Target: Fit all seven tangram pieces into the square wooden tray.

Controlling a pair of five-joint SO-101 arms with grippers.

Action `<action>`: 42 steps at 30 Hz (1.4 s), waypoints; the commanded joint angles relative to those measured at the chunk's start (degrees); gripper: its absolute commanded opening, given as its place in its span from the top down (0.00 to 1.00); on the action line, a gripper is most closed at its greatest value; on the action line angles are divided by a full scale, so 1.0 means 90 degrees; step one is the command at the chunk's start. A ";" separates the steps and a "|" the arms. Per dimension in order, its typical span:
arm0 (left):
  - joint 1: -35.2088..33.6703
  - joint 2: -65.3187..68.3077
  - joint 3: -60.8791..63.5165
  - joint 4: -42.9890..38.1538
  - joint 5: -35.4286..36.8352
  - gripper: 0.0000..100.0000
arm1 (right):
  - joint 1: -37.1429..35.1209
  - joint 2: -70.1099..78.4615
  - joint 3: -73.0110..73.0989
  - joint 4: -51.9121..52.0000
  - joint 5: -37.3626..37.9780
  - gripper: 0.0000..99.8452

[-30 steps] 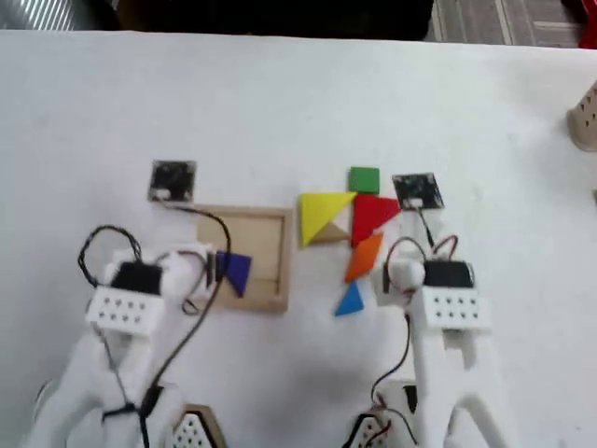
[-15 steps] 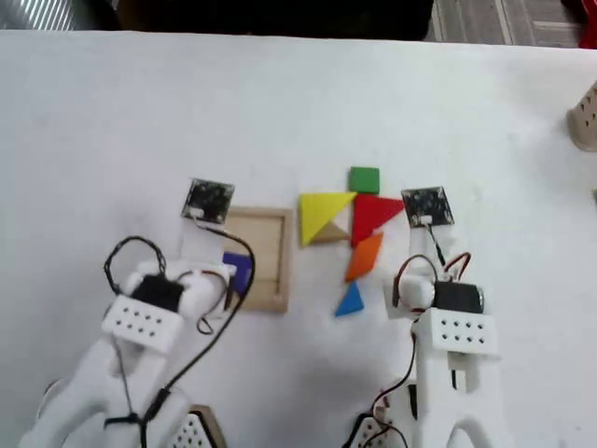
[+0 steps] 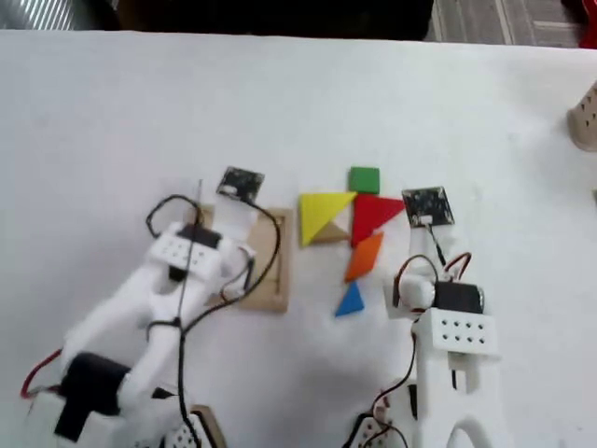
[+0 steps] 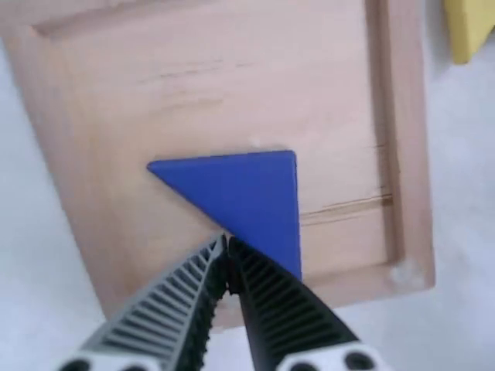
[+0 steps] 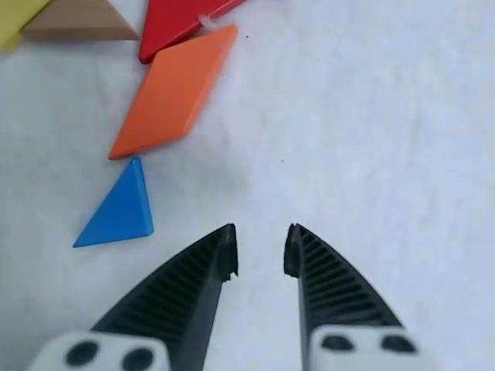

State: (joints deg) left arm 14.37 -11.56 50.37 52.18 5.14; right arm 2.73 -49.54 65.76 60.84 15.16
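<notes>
One blue triangle (image 4: 247, 197), edge nipped by closed left pincer (image 4: 227, 246), in tray (image 4: 406, 154); right pincer (image 5: 260, 251) ajar, empty.

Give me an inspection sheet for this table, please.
Surface: white table.
Job's things: wooden tray holds the dark blue triangle; yellow triangle, tan triangle, green square, red triangle, orange parallelogram and light blue triangle lie outside it.
Clutter: beige holed object at the table's edge.
Grippers: left gripper shut, tips at the dark blue triangle; right gripper open above bare table.
Cables: black cable loops over the left arm; red and black wires on the right arm.
Surroundings: dark floor behind the table.
</notes>
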 commanded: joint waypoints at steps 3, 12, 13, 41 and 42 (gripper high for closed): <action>0.0171 0.1040 -0.1192 0.0010 0.0254 0.98 | 0.0044 -0.0151 -0.0029 -0.0112 0.0107 0.90; 0.0190 0.1724 -0.2227 0.0010 0.0410 0.98 | 0.0044 -0.0151 -0.0029 -0.0122 0.0107 0.90; 0.0200 0.1763 -0.2344 0.0010 0.0410 0.98 | 0.0044 -0.0151 -0.0029 -0.0122 0.0107 0.90; 0.1177 0.1333 -0.2383 -0.0342 0.0860 0.98 | 0.0044 -0.0151 -0.0020 -0.0132 0.0117 0.90; 0.1294 0.1324 -0.2325 -0.0430 0.0860 0.98 | 0.0044 -0.0151 -0.0020 -0.0132 0.0117 0.90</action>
State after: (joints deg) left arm 22.11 4.00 27.60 52.44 12.18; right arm 2.64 -49.54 65.76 60.84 15.16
